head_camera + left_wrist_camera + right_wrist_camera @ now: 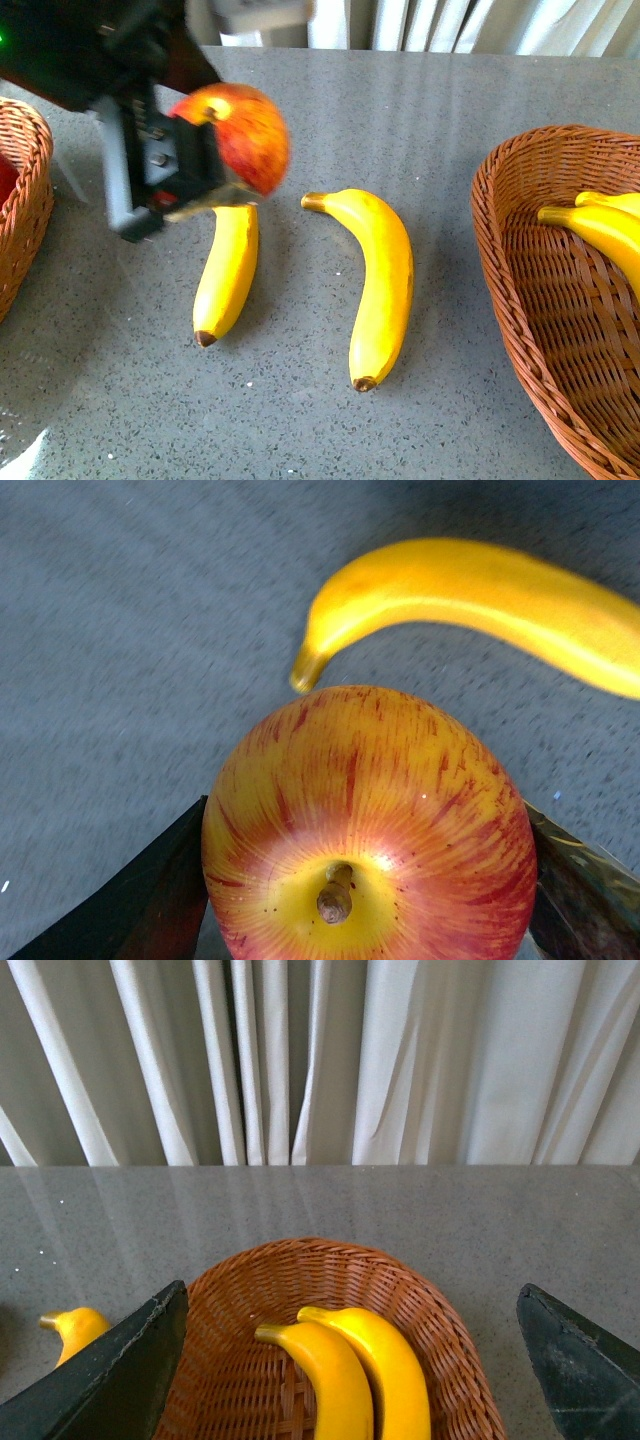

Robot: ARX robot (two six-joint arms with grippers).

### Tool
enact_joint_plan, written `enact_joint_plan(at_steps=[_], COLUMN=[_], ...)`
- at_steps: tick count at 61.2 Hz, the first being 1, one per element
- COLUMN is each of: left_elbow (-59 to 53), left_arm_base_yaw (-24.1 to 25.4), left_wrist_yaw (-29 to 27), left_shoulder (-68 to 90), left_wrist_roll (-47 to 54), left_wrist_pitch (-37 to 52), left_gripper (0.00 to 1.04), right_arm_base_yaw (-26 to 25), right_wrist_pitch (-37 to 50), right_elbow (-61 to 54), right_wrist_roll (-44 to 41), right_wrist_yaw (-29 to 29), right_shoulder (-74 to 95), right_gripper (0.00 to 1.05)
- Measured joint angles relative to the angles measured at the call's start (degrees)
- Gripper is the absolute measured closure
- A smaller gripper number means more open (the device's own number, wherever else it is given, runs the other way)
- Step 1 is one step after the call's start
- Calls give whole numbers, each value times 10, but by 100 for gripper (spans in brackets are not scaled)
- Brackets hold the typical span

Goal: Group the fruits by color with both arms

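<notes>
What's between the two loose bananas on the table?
Nothing. In the front view only bare grey table separates the left banana and right banana; the held apple is up by the left one's top end.

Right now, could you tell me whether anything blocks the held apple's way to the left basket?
Nothing visible does. The apple, clamped in the left gripper, has only grey tabletop between it and the left basket.

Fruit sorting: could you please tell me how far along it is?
Done: a pair of bananas lies in the right basket, and something red shows in the left basket. In hand: the left claw holds an apple above the table. Left: two loose bananas.
</notes>
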Motion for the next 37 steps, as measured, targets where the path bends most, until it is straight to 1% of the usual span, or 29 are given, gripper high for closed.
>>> enact_joint_plan(at_steps=[12,17,29,31,37], left_elbow=[-42,-51,-80,-85,-97], left_arm_base_yaw=[110,149,282,300,328], left_wrist_yaw=[0,3,19,19,21], left_shoulder=[-39,-49,-50,-46,-38], left_wrist_roll=[-2,-4,-19,-25,-37], left_wrist_pitch=[-5,-3,25,31,42], left_gripper=[31,31,31,31,31], right_arm_base_yaw=[0,0,0,0,0], right_wrist_pitch=[0,0,0,0,0], right_elbow=[0,0,0,0,0], right_wrist_roll=[0,0,0,0,0], right_wrist_yaw=[0,0,0,0,0], right_shoulder=[0,0,0,0,0], right_gripper=[9,9,9,9,9])
